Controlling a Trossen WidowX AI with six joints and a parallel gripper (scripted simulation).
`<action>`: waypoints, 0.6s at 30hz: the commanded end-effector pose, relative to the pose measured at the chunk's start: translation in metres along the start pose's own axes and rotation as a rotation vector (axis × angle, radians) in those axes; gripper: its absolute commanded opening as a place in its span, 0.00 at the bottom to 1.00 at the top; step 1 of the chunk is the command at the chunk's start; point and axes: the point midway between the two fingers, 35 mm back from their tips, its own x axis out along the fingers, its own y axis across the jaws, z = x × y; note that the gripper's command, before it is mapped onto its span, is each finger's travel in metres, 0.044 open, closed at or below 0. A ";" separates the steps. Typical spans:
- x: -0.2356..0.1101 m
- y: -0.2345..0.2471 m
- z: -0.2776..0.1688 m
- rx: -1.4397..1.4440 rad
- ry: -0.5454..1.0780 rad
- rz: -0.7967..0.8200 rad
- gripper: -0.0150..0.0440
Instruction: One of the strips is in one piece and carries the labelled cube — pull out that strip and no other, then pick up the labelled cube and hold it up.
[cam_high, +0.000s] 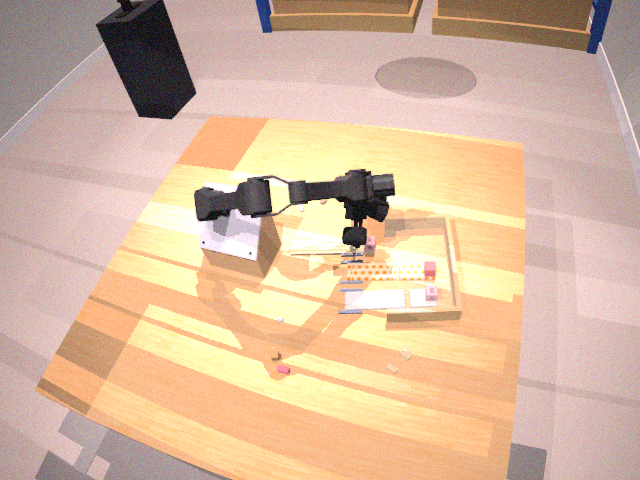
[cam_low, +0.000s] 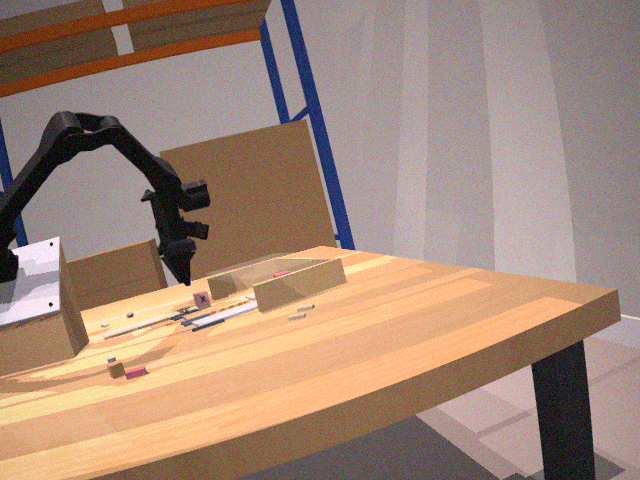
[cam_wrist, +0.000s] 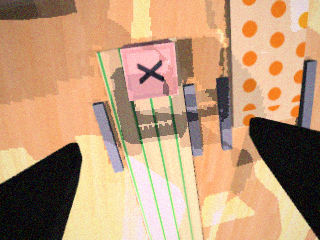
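Cube (cam_wrist: 150, 71) marked with a black X sits on the green-lined strip (cam_wrist: 150, 165), outside the wooden tray (cam_high: 451, 258), toward the desk (cam_high: 310, 387) middle. Jaws hang above it, spread wide, holding nothing. Dotted strip (cam_high: 382, 271) lies alongside.

Cube (cam_wrist: 150, 71) on strip (cam_wrist: 155, 170) — outside tray (cam_high: 454, 268).

From high above we look steeply down on the whole worktop (cam_high: 310, 413). Our side view sits low near one corner, looking across it. Our wrist view points straight down, close, sharing the pink crossed cube (cam_wrist: 150, 71) with both.
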 end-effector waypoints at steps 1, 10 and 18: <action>-0.002 0.001 0.015 -0.001 -0.002 0.002 1.00; 0.002 0.002 0.028 -0.001 -0.003 0.002 0.78; 0.015 0.002 0.029 -0.001 -0.003 0.002 0.68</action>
